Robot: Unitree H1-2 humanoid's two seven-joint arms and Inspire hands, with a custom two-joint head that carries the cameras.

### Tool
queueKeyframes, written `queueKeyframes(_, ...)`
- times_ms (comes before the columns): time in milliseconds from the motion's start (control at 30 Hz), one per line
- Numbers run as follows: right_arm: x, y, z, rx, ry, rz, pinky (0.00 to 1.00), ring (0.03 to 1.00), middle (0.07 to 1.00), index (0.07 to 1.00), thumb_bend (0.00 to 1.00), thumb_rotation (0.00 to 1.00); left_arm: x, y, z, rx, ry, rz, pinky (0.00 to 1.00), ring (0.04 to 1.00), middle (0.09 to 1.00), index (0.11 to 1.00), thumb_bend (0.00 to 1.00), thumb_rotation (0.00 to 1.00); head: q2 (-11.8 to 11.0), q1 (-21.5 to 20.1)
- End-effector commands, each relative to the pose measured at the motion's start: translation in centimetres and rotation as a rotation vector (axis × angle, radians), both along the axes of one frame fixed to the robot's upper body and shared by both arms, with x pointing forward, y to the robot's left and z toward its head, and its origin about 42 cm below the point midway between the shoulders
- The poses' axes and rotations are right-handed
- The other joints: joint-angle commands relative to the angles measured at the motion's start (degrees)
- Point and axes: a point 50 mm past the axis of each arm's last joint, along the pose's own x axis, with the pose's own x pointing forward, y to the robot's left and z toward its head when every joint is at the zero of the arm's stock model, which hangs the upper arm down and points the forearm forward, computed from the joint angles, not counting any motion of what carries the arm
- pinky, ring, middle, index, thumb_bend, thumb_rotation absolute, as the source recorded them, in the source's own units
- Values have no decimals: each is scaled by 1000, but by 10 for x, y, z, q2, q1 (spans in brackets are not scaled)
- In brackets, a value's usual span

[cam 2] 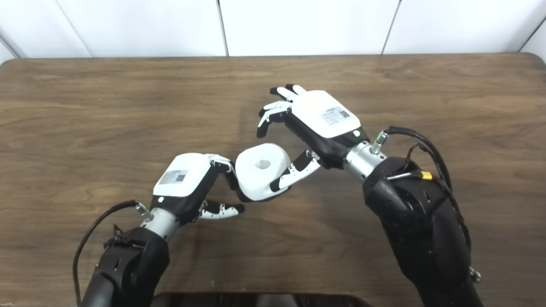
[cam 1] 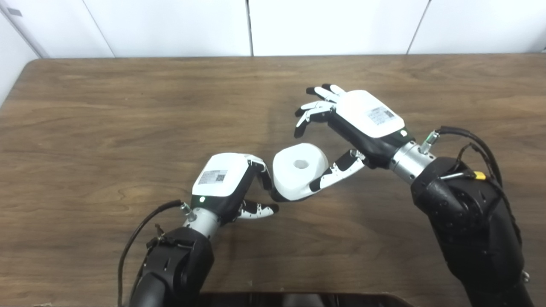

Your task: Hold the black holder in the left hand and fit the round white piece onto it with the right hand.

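The round white piece [cam 1: 298,170] with a small hole in its top sits on the black holder [cam 1: 279,197], of which only a dark rim shows under the piece's lower left edge. My left hand [cam 1: 224,179] is at the holder's left side, fingers curled against it and thumb stretched out below it. My right hand [cam 1: 362,117] is to the right of and behind the white piece. Its fingers [cam 1: 313,108] are spread and lifted clear of the piece, and its thumb lies against the piece's right side. The scene also shows in the right eye view, with the white piece [cam 2: 262,170] at centre.
The wooden table [cam 1: 128,106] holds nothing else in view. A white wall runs behind its far edge. A dark object [cam 1: 298,299] lies along the bottom edge of the picture between my arms.
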Motion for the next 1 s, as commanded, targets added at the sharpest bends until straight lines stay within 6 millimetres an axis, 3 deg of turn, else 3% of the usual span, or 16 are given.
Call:
queueKeyframes(0, 3, 0, 15, 24, -71, 8, 1000, 958, 807, 623, 983, 312, -5, -4, -17, 5, 118, -32, 783, 838, 767, 487, 519, 49, 0, -1)
queueKeyframes(333, 6, -2, 20, 8, -58, -3, 1000, 963, 822, 647, 999, 327, -4, -4, -19, -6, 117, -26, 790, 835, 764, 487, 519, 49, -2, 0)
queueKeyframes(633, 7, -8, 40, -13, -22, -24, 1000, 983, 869, 726, 1000, 365, -2, -4, -19, 15, 120, -16, 799, 834, 775, 490, 518, 60, -5, 1)
queueKeyframes(967, 6, -13, 50, -26, -35, -40, 1000, 985, 874, 743, 1000, 372, -1, -2, -19, 15, 98, 15, 784, 819, 767, 496, 522, 74, -7, 4)
